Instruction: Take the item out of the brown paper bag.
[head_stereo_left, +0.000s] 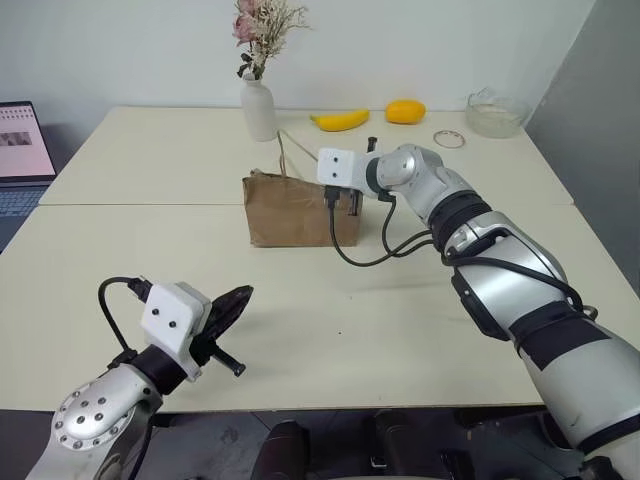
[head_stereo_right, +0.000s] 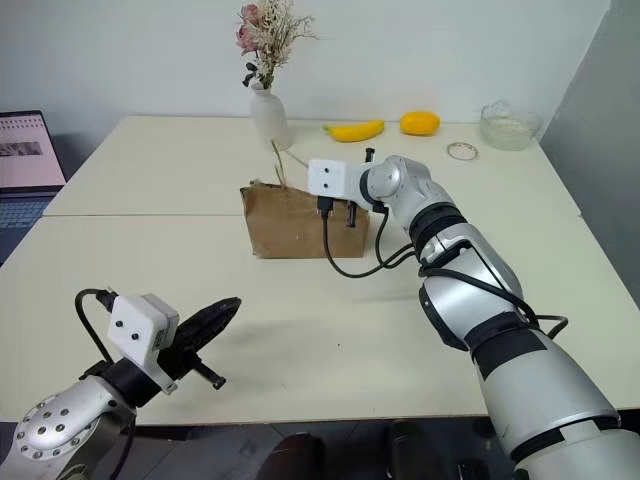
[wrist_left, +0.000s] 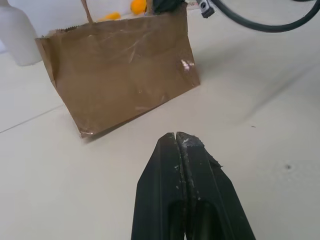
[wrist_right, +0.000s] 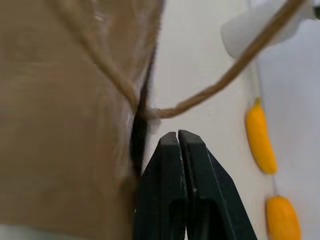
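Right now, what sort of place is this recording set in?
Probably an office or lab room staged with household props: plain cream tables pushed together, an open laptop at the edge, and a white vase of dried flowers against a bare wall.

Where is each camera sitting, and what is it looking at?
Head eyes: on the head, facing forward and down at the table, both arms showing.
Left wrist: along the shut left gripper toward the brown paper bag.
Right wrist: along the shut right gripper at the bag's top edge and cord handle.
Shared: bag, banana.
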